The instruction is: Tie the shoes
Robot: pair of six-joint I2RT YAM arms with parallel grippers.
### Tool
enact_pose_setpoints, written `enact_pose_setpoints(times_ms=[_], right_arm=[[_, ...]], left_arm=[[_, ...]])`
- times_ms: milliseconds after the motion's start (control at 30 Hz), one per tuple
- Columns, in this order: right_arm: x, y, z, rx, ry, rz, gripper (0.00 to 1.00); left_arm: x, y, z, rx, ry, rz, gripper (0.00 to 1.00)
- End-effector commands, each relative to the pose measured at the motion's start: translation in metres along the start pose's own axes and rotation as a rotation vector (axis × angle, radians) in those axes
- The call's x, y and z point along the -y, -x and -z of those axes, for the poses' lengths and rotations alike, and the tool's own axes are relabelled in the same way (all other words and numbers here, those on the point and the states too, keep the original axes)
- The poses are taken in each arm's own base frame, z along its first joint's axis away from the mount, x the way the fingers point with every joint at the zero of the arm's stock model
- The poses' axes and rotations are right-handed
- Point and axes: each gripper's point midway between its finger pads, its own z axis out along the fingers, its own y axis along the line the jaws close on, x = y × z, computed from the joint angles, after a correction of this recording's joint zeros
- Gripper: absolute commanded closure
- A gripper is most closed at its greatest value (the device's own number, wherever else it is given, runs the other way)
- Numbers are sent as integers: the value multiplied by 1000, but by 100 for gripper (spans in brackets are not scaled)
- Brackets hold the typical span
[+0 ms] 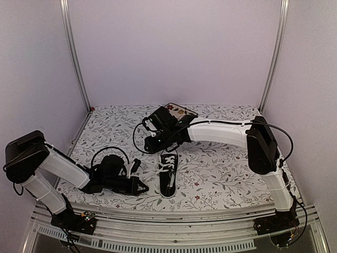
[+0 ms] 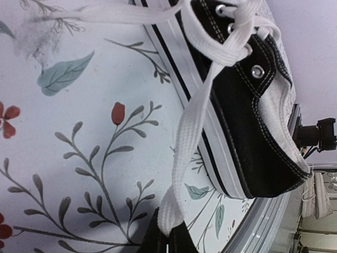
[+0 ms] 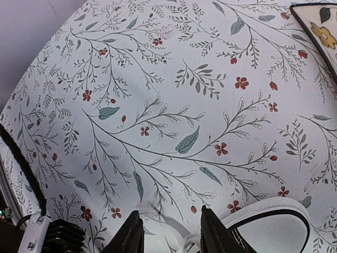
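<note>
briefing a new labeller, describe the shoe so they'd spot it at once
Start at the floral-print table and go to its near edge, midway between the two arm bases. The sneaker lies there, one lace pinched in the left gripper. It is black canvas with white laces and sole rim, unlike the flat, square, flowered plate at the back.

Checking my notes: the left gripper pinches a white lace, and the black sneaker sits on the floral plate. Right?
No. The left gripper does pinch a white lace, but the black sneaker lies on the table cover, apart from the floral plate at the far side. The top external view shows it.
</note>
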Motion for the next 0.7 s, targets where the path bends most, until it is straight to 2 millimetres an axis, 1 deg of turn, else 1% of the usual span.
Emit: enact_pose_setpoints(times_ms=[0, 67, 133, 233, 333, 433, 533, 667], right_arm=[[10, -28, -36, -68, -19, -13, 61], [7, -32, -42, -81, 2, -6, 60], [-1, -36, -46, -99, 48, 5, 56], [-6, -43, -47, -124, 53, 34, 53], [-10, -55, -50, -157, 65, 83, 50], [-6, -67, -52, -198, 41, 112, 48], [1, -75, -50, -225, 8, 122, 45], [9, -78, -45, -233, -28, 146, 41]], left_arm=[[-1, -2, 2, 0, 2, 3, 100], [-1, -3, 2, -5, 1, 5, 100], [-1, -4, 2, -6, 1, 5, 100], [-1, -4, 3, -4, 2, 6, 100], [0, -2, 3, -2, -1, 4, 100], [1, -1, 3, 1, -2, 4, 100], [2, 1, 4, 10, -3, 6, 100], [3, 3, 3, 15, -5, 9, 100]])
